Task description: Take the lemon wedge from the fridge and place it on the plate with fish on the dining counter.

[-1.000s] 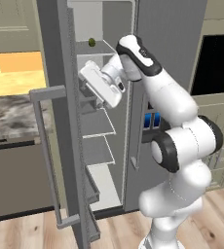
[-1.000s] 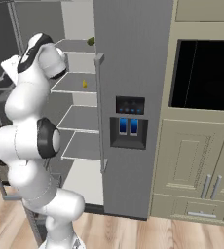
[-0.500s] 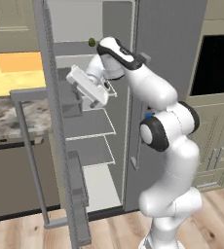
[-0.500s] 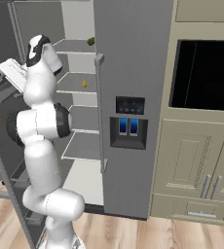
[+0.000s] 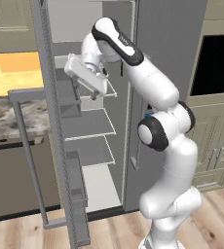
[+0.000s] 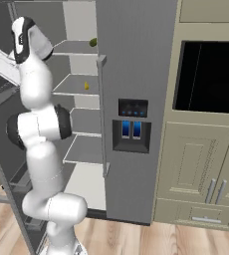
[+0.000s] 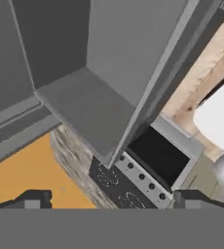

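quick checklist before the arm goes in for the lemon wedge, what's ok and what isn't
1. Fridge left door swung open, shelves exposed: ok.
2. Lemon wedge in sight, lying on a middle shelf, in the right base view: ok.
3. Pincer open and empty, finger tips wide apart in the hand view: ok.
4. Pincer aimed at the wedge: not ok. The hand view looks at the open door's bins and the stove, not at the shelf.
5. Hand clear of the shelf edges: cannot tell; it sits close in front of them.
6. Small green fruit on the shelf above, apart from the wedge: ok.
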You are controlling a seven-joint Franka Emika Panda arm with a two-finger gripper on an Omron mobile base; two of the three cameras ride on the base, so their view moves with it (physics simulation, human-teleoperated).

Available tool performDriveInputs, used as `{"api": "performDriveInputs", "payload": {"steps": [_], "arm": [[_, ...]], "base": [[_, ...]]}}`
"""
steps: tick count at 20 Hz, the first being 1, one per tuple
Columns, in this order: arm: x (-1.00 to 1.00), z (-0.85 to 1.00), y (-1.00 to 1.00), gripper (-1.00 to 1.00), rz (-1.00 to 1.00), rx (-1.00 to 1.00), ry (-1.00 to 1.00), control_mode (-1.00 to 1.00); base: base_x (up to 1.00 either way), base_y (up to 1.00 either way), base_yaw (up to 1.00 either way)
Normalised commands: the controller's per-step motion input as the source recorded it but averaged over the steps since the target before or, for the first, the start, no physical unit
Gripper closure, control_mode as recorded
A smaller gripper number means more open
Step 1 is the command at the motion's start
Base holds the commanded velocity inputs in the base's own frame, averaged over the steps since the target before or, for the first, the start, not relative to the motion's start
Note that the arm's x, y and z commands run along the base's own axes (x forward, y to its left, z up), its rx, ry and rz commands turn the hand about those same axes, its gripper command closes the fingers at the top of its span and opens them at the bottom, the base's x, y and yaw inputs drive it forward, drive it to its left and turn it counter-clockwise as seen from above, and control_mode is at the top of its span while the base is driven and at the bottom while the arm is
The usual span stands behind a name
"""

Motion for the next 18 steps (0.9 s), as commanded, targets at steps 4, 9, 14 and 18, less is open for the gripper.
{"api": "performDriveInputs", "payload": {"steps": [4, 9, 14, 18], "arm": [[-1.00, 0.82, -0.65, -1.00, -0.14, -0.12, -0.70, -1.00], [-1.00, 0.24, -0.94, -1.00, -0.03, -0.32, -0.65, -1.00], [-1.00, -0.22, -1.00, -1.00, 0.00, -0.25, -0.56, -1.00], [-1.00, -0.83, -1.00, -1.00, -0.02, 0.03, -0.65, -1.00]], "base": [[0.00, 0.00, 0.00], [0.00, 0.00, 0.00], [0.00, 0.00, 0.00], [0.00, 0.00, 0.00]]}}
